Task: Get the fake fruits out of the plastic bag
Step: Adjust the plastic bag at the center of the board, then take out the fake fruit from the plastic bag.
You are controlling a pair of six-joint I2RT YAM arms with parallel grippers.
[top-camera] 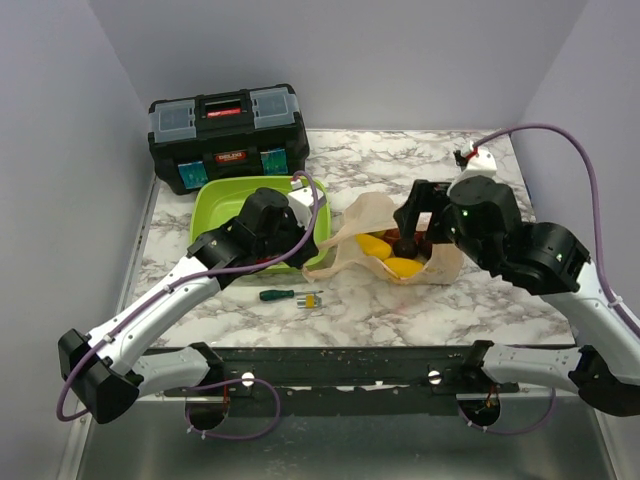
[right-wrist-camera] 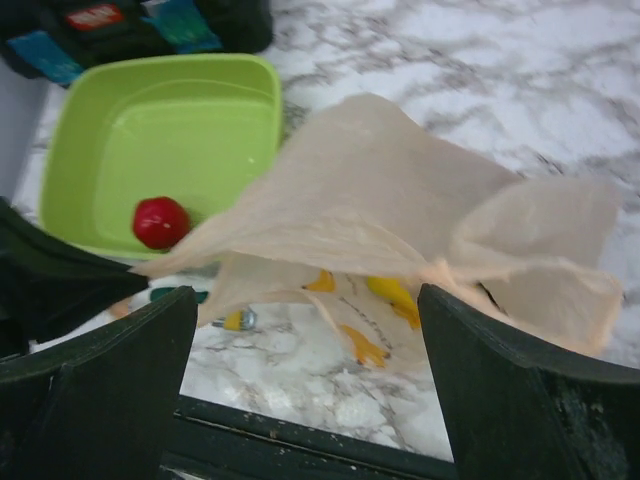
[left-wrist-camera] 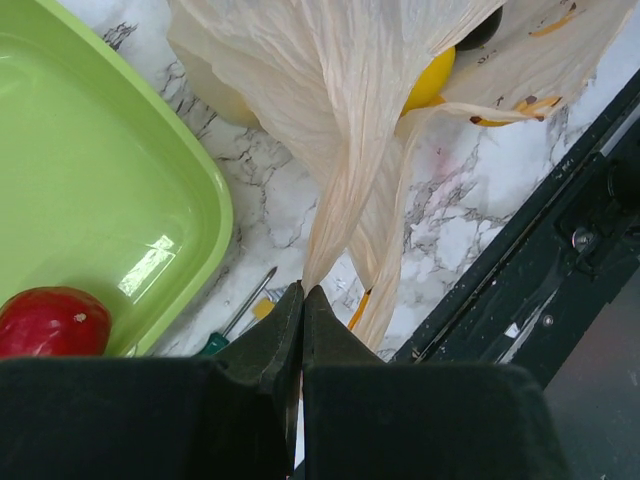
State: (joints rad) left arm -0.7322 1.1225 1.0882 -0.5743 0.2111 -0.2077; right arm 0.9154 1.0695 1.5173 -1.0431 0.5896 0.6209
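Overhead: yellow fake fruits (top-camera: 402, 266) in the plastic bag (top-camera: 365, 215) beside the green tray (top-camera: 225, 205), under the wide-open right gripper (top-camera: 407, 238); from the left wrist, left gripper (left-wrist-camera: 303, 293) pinched tight on the bag's stretched edge.

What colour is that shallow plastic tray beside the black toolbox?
Lime green. The shallow plastic tray shows best in the right wrist view.
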